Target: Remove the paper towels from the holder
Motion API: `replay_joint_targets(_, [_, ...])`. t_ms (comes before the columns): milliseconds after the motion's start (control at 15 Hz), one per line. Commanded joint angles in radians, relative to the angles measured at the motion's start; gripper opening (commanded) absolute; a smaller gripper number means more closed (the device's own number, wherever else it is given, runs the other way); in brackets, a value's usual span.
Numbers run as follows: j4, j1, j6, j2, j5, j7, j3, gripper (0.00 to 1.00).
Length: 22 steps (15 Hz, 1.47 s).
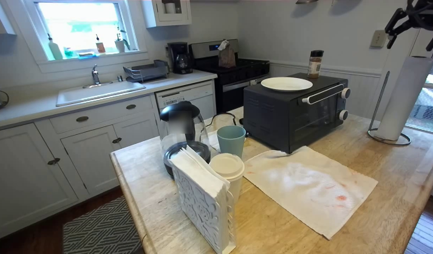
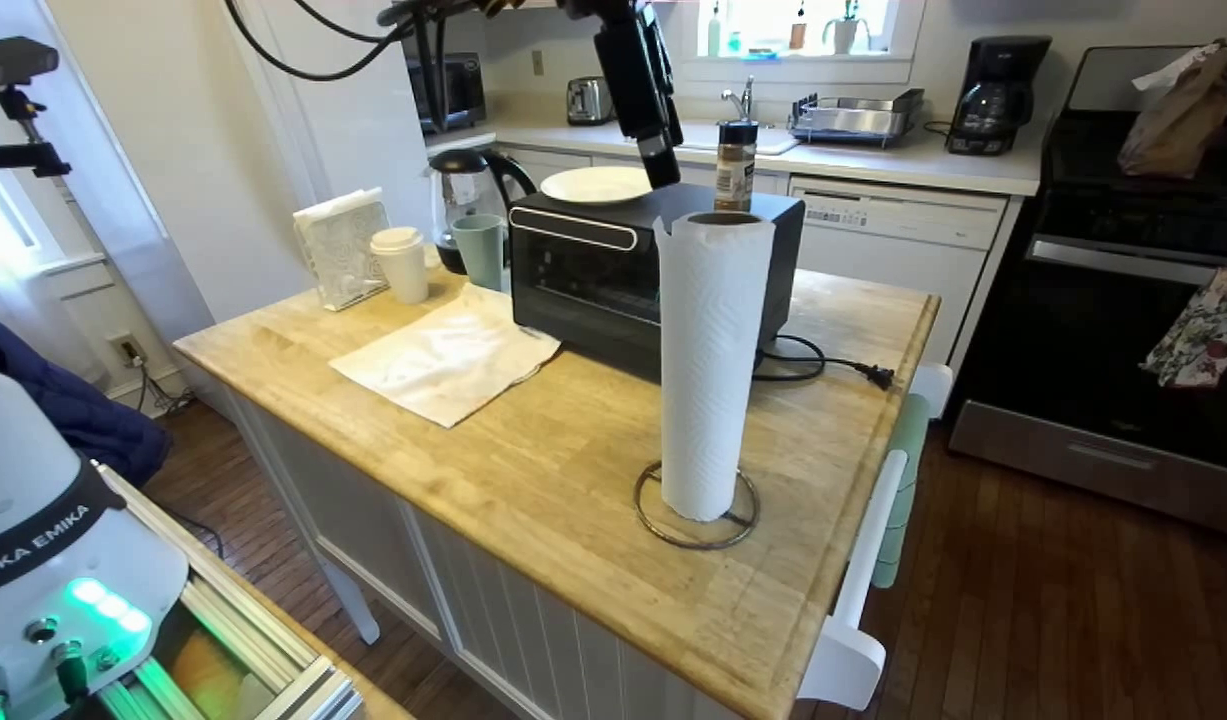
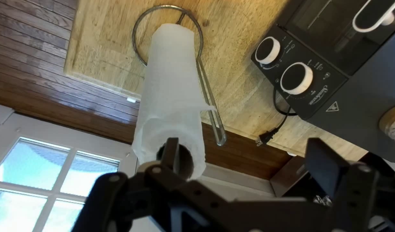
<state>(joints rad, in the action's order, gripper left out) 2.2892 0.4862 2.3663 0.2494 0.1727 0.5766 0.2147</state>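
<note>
The white paper towel roll (image 1: 405,98) stands upright on its wire holder (image 1: 380,97), which has a ring base and a side rod. Both also show in an exterior view, the roll (image 2: 713,370) and the holder's ring (image 2: 698,546). In the wrist view the roll (image 3: 174,74) has a loose flap near its top, reaching the holder's rod (image 3: 215,112). My gripper (image 1: 411,44) is open and empty just above the roll's top. In the wrist view one finger of the gripper (image 3: 244,146) overlaps the roll's core hole; I cannot tell whether it touches.
A black toaster oven (image 2: 583,275) carries a plate (image 2: 595,184) and a spice jar (image 2: 736,165). Its cord (image 2: 803,360) lies near the table edge. A cloth (image 1: 311,187), napkin holder (image 1: 202,208), lidded cup (image 1: 227,165), green cup (image 1: 231,139) and kettle (image 1: 184,134) are on the table.
</note>
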Motion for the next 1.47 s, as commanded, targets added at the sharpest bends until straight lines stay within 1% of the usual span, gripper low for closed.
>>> replay_joint_targets(0, [-0.080,-0.021,-0.020,-0.065,0.027,-0.032,0.021,1.00])
replay_joint_targets(400, [-0.160,-0.029,-0.062,-0.144,0.040,-0.054,0.051,1.00])
replay_joint_targets(733, [-0.192,-0.050,-0.103,-0.182,0.021,-0.110,0.077,1.00])
replay_joint_targets(800, [-0.199,-0.053,-0.109,-0.187,0.020,-0.118,0.083,0.99])
replay_joint_targets(1000, [-0.215,-0.062,-0.133,-0.201,0.017,-0.140,0.095,0.88])
replay_joint_targets(1067, [-0.221,-0.064,-0.138,-0.206,0.017,-0.145,0.099,0.76])
replay_joint_targets(1333, [-0.235,-0.068,-0.152,-0.222,0.013,-0.160,0.110,0.48])
replay_joint_targets(1400, [-0.238,-0.069,-0.156,-0.226,0.012,-0.163,0.112,0.53])
